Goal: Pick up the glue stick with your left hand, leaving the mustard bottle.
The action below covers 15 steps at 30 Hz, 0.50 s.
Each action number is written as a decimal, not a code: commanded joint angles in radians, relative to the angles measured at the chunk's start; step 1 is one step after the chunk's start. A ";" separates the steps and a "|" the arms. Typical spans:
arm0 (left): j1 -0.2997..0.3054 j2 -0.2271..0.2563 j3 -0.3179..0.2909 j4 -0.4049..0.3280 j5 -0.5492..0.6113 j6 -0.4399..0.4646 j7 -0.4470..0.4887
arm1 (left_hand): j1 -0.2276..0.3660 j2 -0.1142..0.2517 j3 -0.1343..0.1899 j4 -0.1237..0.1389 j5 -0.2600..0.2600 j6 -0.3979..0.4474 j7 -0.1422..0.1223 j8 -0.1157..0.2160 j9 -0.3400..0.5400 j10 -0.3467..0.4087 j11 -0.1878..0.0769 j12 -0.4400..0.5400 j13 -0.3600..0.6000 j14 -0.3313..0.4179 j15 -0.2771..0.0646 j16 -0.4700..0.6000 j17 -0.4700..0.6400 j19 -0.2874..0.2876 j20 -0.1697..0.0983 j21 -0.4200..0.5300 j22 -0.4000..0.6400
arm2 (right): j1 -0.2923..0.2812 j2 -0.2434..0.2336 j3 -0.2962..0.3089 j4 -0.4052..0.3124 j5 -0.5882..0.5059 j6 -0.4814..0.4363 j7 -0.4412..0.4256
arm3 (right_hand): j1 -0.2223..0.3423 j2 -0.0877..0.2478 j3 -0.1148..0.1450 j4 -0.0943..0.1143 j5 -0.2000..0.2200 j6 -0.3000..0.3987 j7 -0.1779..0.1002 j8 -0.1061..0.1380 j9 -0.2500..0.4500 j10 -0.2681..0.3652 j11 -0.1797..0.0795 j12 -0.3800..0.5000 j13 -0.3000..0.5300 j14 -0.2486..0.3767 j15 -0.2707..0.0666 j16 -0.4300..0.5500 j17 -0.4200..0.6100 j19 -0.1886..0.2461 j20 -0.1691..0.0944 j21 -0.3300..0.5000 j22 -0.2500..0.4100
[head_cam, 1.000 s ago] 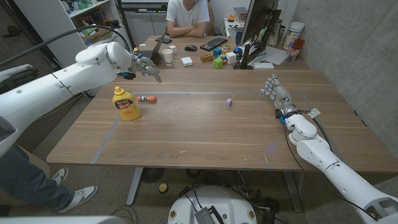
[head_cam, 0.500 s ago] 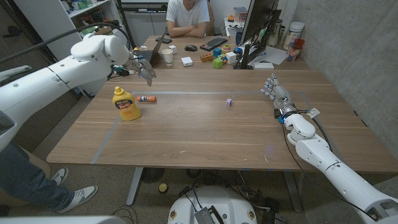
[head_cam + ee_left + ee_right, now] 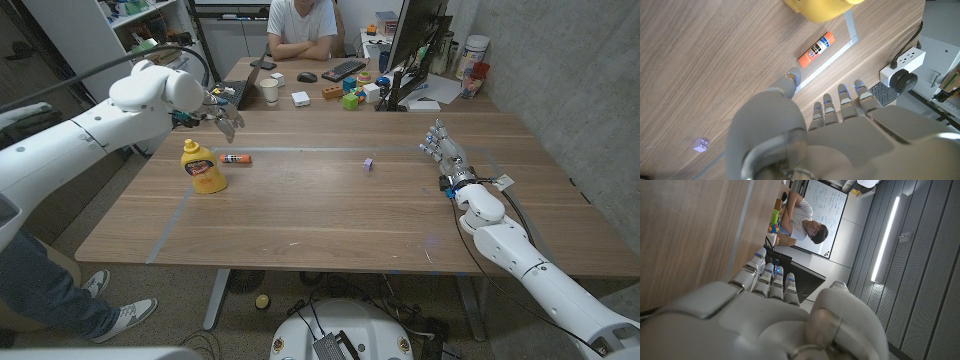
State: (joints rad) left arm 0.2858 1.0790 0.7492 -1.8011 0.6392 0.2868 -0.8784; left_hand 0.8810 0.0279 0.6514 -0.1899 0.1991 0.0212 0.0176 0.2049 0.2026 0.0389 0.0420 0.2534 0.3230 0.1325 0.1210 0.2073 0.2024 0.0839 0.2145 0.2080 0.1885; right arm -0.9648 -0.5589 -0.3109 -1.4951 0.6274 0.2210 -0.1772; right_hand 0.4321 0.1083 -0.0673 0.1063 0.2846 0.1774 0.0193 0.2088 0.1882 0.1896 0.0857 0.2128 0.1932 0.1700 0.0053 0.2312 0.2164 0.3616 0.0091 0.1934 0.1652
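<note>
Above table's far left, left hand (image 3: 222, 112) hovers empty, fingers spread, poised for descent. Small orange glue stick with white label (image 3: 235, 157) lies flat on wood, just beside yellow plastic mustard bottle (image 3: 203, 166), not touching. Right hand (image 3: 445, 152) idles at right edge, fingers extended, holding nothing.

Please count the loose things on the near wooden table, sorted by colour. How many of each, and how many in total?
Yellow: 1, the mustard bottle
Orange: 1, the glue stick
Purple: 1, a small block
Total: 3
</note>
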 commanded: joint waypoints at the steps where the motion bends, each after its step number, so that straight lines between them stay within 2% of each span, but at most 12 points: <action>1: 0.074 -0.002 -0.073 0.037 0.062 -0.053 0.057 | 0.011 -0.017 -0.011 0.003 -0.006 0.009 -0.002 0.013 0.002 0.009 -0.010 0.010 0.006 0.007 -0.009 0.007 0.003 0.010 0.002 0.009 0.004 | 0.016 0.009 -0.009 0.000 -0.013 -0.014 -0.014 | -0.009 0.002 -0.004 0.002 -0.003 0.011 0.003 0.004 0.003 0.009 -0.005 -0.004 0.002 0.008 -0.003 0.008 0.004 0.004 0.002 -0.002 0.006; 15: 0.053 -0.057 -0.064 0.163 0.085 -0.087 0.096 | 0.025 -0.019 -0.027 0.012 -0.011 0.039 -0.008 0.027 0.002 0.028 -0.017 0.022 0.014 0.020 -0.016 0.015 0.005 0.027 0.003 0.015 0.006 | 0.018 -0.004 -0.002 -0.001 -0.008 -0.041 -0.021 | -0.009 0.003 -0.004 0.000 -0.004 0.013 0.001 0.004 0.003 0.010 -0.005 -0.004 0.002 0.008 -0.003 0.007 0.005 0.004 0.003 -0.001 0.006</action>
State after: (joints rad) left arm 0.3395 1.0580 0.6885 -1.7172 0.7037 0.2296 -0.8212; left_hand 0.8965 0.0124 0.6313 -0.1780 0.1876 0.0469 0.0106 0.2273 0.2025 0.0549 0.0261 0.2701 0.3326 0.1471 0.1065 0.2113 0.2023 0.1022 0.2148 0.2186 0.1884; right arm -0.9528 -0.5538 -0.3166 -1.4973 0.6193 0.1966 -0.1944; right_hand 0.4282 0.1123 -0.0673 0.1063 0.2809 0.1824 0.0214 0.2088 0.1882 0.1949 0.0804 0.2128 0.1931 0.1699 0.0052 0.2312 0.2163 0.3616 0.0091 0.1934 0.1652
